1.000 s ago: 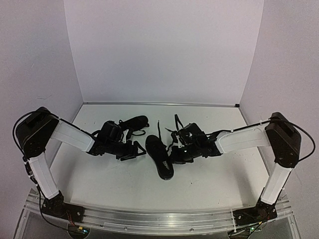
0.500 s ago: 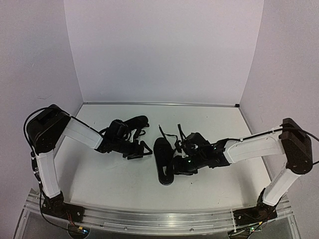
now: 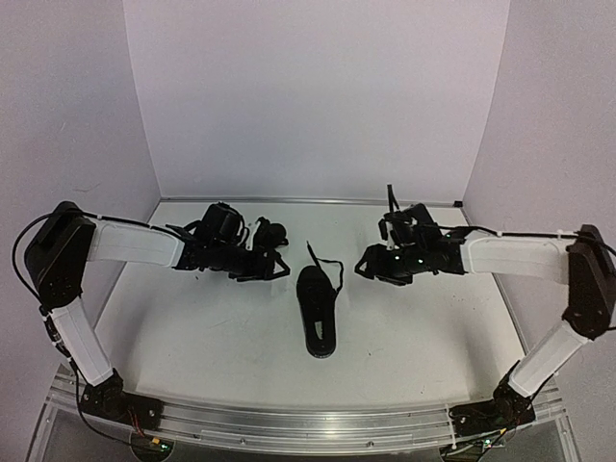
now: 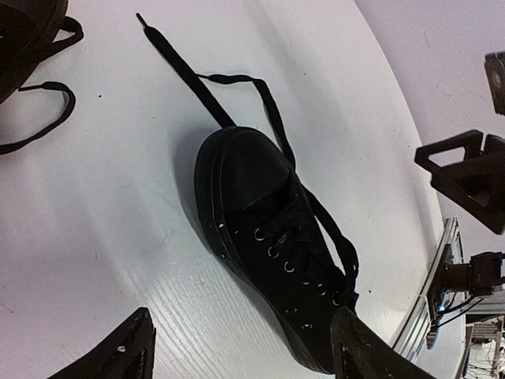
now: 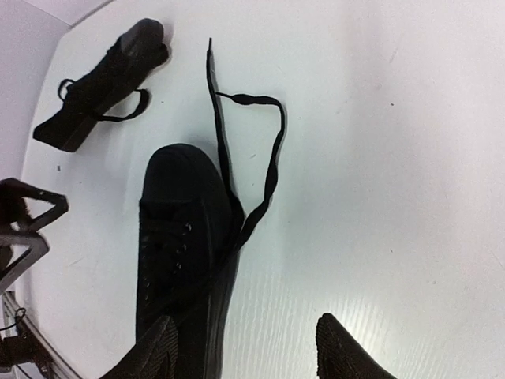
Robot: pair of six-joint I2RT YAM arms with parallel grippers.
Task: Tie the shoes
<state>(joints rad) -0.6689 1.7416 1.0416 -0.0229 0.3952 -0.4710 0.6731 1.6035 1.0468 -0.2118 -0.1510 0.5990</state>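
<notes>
The left arm [image 3: 135,245] is stretching inward across its side, the left gripper [image 3: 262,264] holding its jaws wide apart with nothing between them. The right arm [image 3: 510,255] is mirroring it, the right gripper [image 3: 371,265] hanging with jaws apart and empty

The scene is lit brightly and evenly from overhead, and the white walls [image 3: 318,96] are tinted a pale lilac. Glare is caught on the table [image 4: 118,260] in the left wrist view, where the grain is picked out. Short, soft shadows are thrown beside the middle shoe [image 3: 317,308]. The right gripper [image 5: 248,347] is rendered out of focus at the bottom of its own view. Straight edges are bowed by wide-angle distortion.
</notes>
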